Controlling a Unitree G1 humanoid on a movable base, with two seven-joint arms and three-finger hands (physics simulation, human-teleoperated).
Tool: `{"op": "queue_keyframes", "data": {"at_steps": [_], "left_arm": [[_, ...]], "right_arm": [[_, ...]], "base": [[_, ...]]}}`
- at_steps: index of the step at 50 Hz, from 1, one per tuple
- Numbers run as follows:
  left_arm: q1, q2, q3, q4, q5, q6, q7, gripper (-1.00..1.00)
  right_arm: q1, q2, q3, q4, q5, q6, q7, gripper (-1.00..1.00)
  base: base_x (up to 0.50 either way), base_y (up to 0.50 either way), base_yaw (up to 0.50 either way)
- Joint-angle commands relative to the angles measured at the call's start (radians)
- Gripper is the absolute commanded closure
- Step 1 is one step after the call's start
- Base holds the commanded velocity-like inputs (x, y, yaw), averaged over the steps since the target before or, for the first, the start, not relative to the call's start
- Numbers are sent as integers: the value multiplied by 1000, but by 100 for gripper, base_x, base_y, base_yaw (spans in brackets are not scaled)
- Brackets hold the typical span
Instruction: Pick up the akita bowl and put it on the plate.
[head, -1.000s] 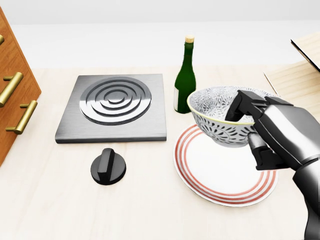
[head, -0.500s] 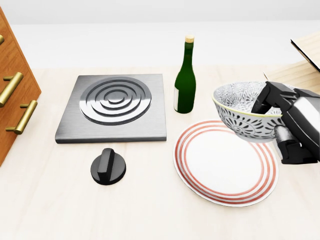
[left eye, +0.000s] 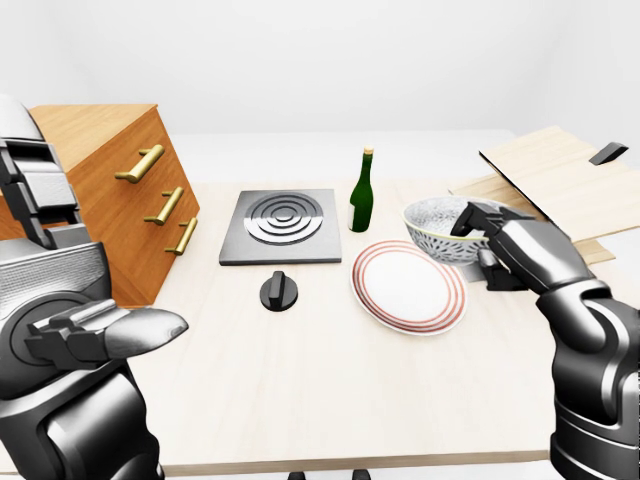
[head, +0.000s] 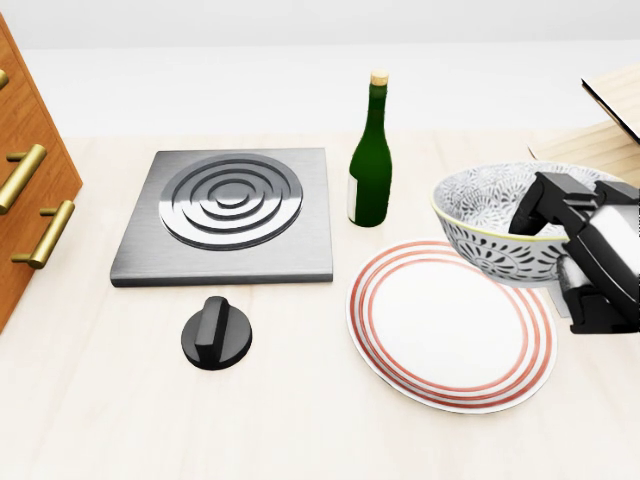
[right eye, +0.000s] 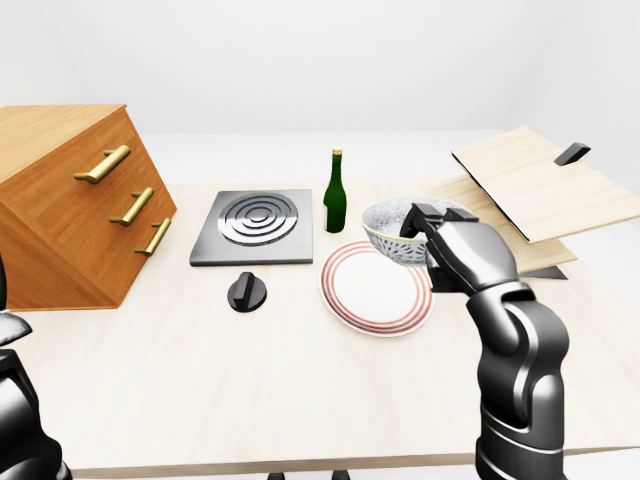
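Note:
The akita bowl (head: 493, 232), white with a dark blue pattern and a yellowish rim, hangs over the upper right edge of the plate (head: 440, 335). The plate is white with red rings and lies flat on the table with nothing on it. My right gripper (head: 562, 252) is shut on the bowl's right rim, fingers (head: 540, 208) inside and thumb outside. I cannot tell whether the bowl touches the plate. My left gripper (left eye: 100, 335) hangs open at the lower left of the left-eye view, far from both.
A green wine bottle (head: 370, 160) stands just left of the bowl. Left of it lie a grey hob plate (head: 230, 215) and a black knob (head: 217, 333). A wooden drawer cabinet (left eye: 120, 190) stands at the left. Wooden boards (left eye: 560, 185) lie at the right.
My right hand has carried the bowl to the right, from over the plate's middle to its upper right edge. Over the last half second it barely moved.

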Motion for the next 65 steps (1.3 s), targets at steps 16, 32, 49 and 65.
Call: {"op": "queue_keyframes", "data": {"at_steps": [16,32,49,65], "left_arm": [[0,-8,0,-2,30,0,-16,-100],[1,-9,-2,3,39,0,-21,-100],[-2,-10,-5,-1,43,0,-23,-100],[-1,-14,-5,-7,48,0,-27,-100]], "right_arm": [[2,76,106,240,-138,-52,-500,99],[15,103,168,380,-174,-52,-622,100],[-35,70,184,584,-170,-52,-755,99],[-102,53,214,689,-188,-52,-794,98]], "base": [[0,0,0],[0,0,0],[0,0,0],[0,0,0]]}}
